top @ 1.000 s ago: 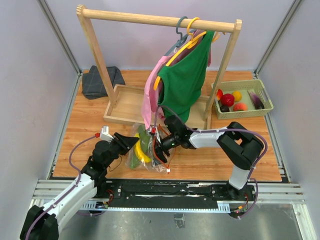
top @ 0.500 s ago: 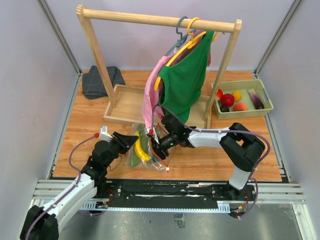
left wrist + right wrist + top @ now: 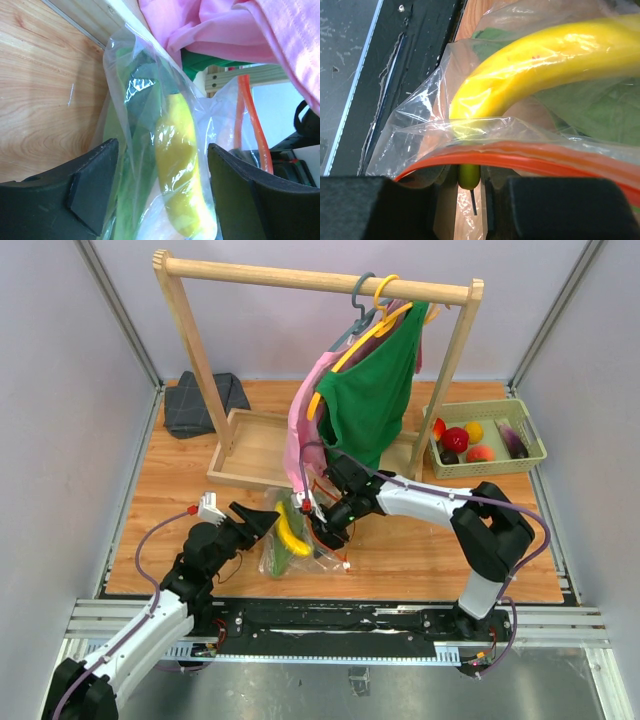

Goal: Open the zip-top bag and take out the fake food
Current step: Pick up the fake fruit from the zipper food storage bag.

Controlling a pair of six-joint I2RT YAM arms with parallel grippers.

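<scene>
White-and-black arms [image 3: 425, 506] carry purple cables [image 3: 140, 545] and matte black pincer fingers [image 3: 92, 182].

The clear zip-top bag [image 3: 120, 60] is showing an orange-red zip strip [image 3: 545, 155], a yellow banana [image 3: 180, 165] and green leafy pieces [image 3: 600, 107].

- No legible text, label, brand, number or sign in any of the three views.
- zip-top bag [image 3: 121, 56]: plain clear plastic with an orange-red strip, no print readable on it.
- banana [image 3: 545, 55]: a few tiny dark specks on the skin, upper centre of the right wrist view. They are marks, not characters.
</scene>
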